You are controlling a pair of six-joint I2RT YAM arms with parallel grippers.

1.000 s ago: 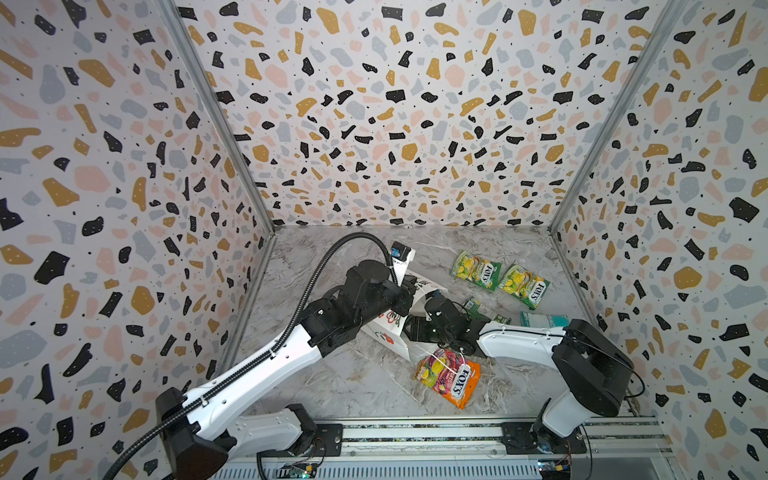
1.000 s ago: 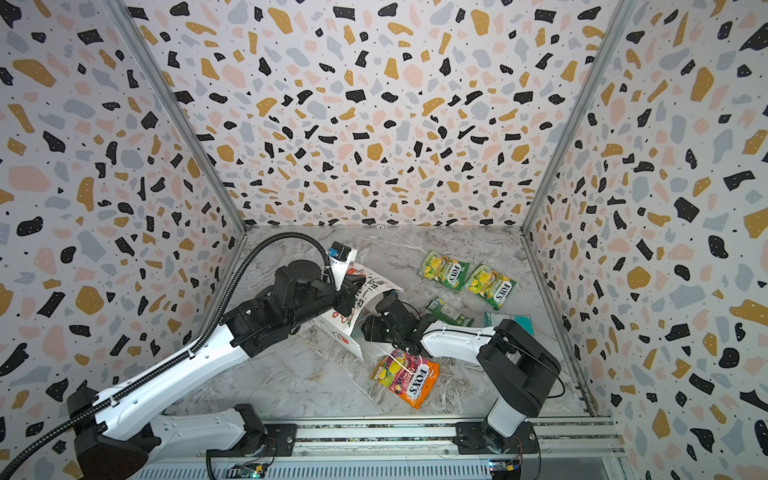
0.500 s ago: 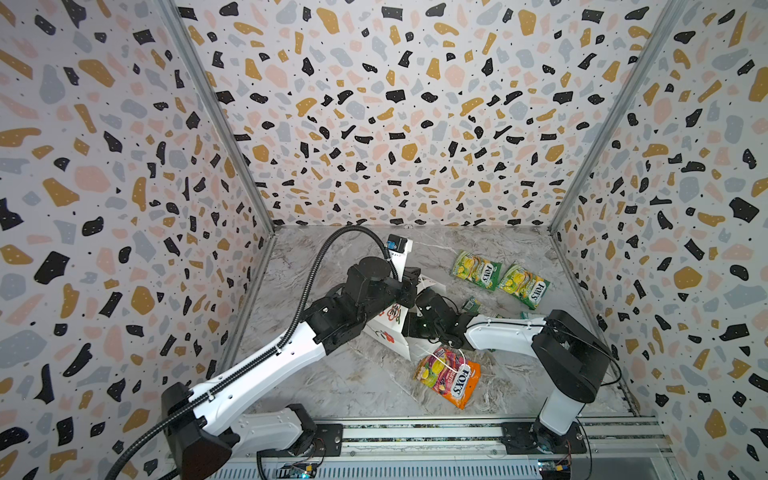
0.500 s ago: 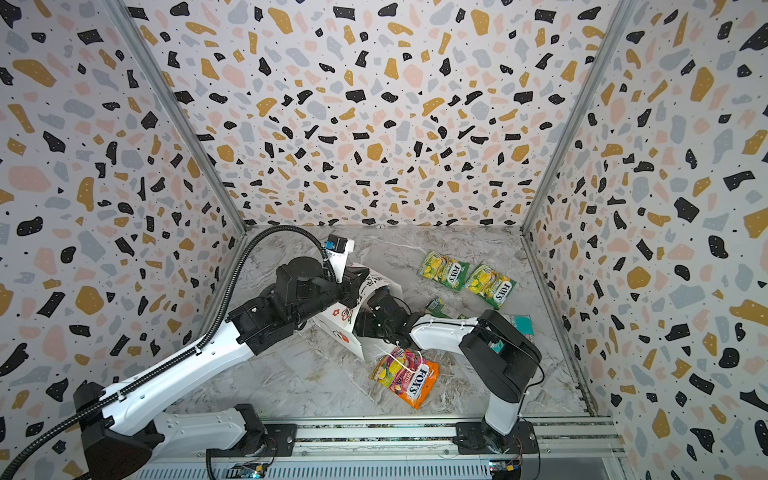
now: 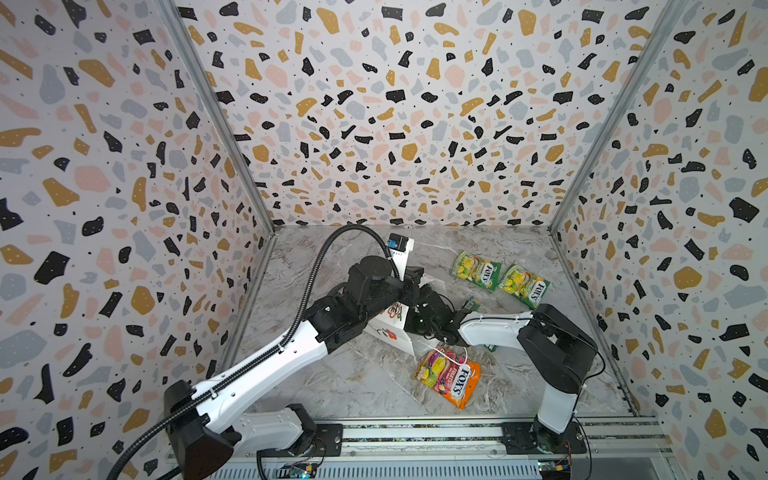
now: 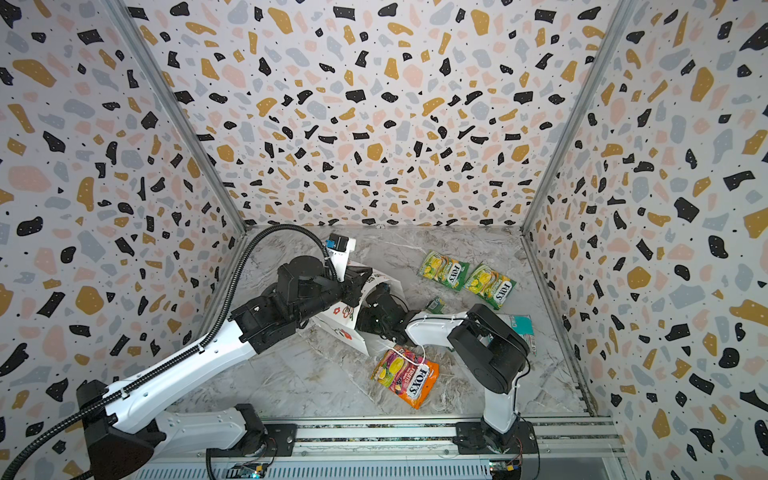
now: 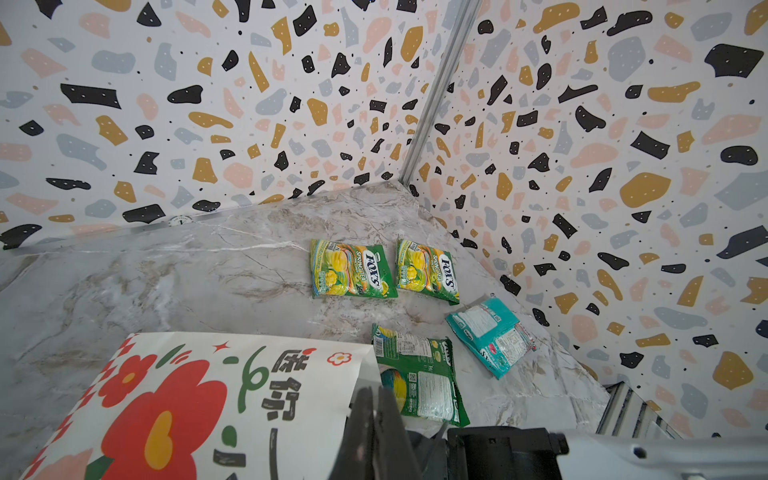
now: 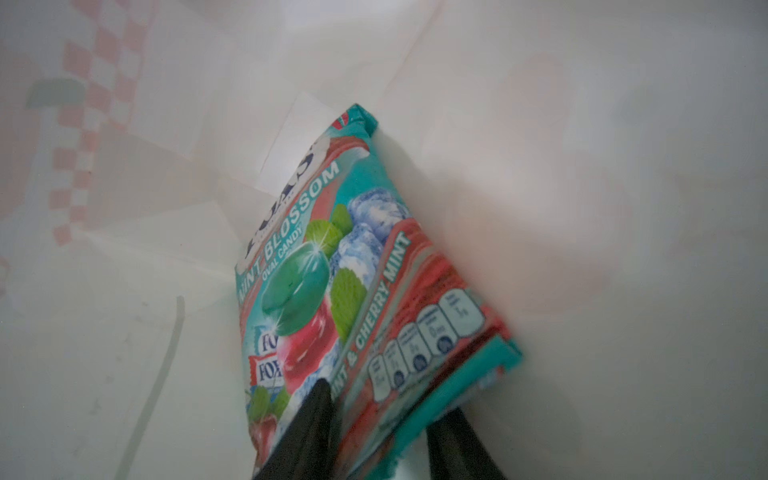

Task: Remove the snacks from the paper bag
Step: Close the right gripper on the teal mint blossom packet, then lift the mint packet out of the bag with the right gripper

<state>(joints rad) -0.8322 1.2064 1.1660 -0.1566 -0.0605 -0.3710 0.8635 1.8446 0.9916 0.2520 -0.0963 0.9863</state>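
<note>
Marble counter, centre: right fingers, now deeper inside the paper bag, are clamping onto a teal-pink pouch, seemingly the last inside, while shut left fingers are pinching its rim at 12 o'clock.

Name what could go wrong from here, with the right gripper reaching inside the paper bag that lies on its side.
1. The right gripper straddles only one end of the teal-pink pouch; the glossy pouch may slip free when pulled.
2. The left gripper pinches just the rim of the paper bag, so the bag might drag along or tear.
3. The bag's cord handle lies across the orange pouch beside the right arm and could snag.
</note>
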